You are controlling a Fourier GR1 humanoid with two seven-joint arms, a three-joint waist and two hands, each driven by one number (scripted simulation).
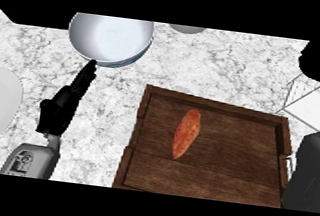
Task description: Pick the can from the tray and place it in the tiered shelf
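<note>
Your wooden tray [206,179] holds only a sweet potato [186,133]; no can shows, the white wire shelf [313,109] stands right of it, left hand [60,110] straight-fingered, right hand [318,175] unreadable.

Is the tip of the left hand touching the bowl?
Cannot tell. In the head view the left hand points its straight fingers up to the rim of the bowl; their outlines meet, but height differences are hidden.
</note>
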